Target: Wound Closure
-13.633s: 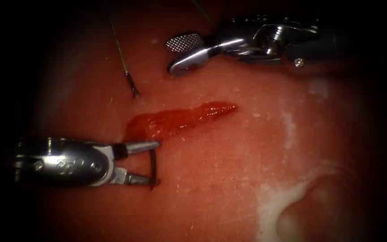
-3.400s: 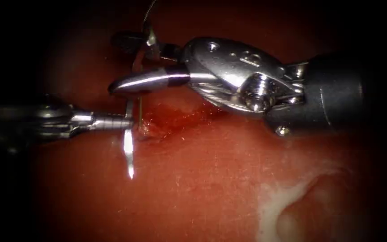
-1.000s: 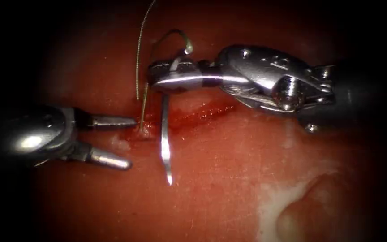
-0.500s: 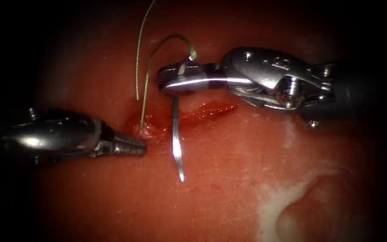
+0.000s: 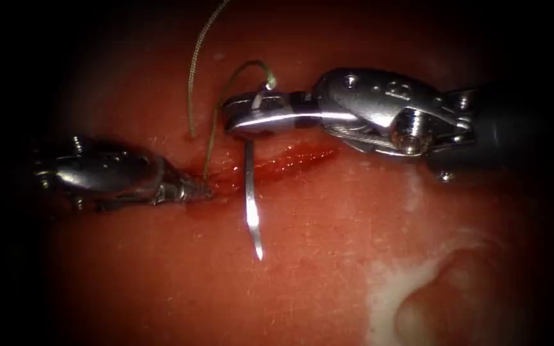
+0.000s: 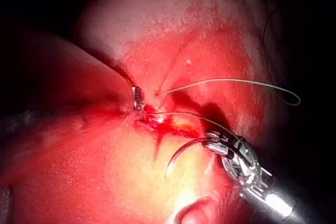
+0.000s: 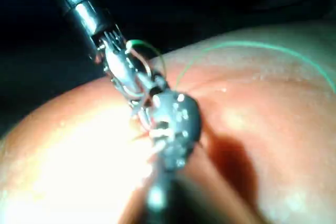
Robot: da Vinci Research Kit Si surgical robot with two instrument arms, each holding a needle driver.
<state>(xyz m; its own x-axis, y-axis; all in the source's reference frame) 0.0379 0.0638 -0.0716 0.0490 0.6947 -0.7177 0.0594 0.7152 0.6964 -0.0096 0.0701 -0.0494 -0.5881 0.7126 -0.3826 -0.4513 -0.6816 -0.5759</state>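
The cut (image 5: 290, 157) runs across the red tissue (image 5: 328, 243). My right tool (image 5: 235, 118) reaches in over the cut, its jaws shut on the curved needle (image 5: 250, 192) close to the tail. The needle hangs free of the tissue, and its tip points down past the cut. Thread (image 5: 216, 122) arcs from the tail down into the tissue at the cut's left end. My left tool (image 5: 203, 190) has its jaws shut, tips against the tissue where the thread goes in; whether they pinch anything I cannot tell. The left wrist view has the needle (image 6: 181, 153), the right tool (image 6: 231, 153) and the left tool's tips (image 6: 137, 99).
A second strand of thread (image 5: 192, 70) trails up and away on the left side of the cut. A pale fatty patch (image 5: 418, 288) lies at the lower right of the tissue. Red fluid wets the cut's left end.
The left tool's jaws have shut and moved right, up to the cut's left end. The right tool is still holding the needle.
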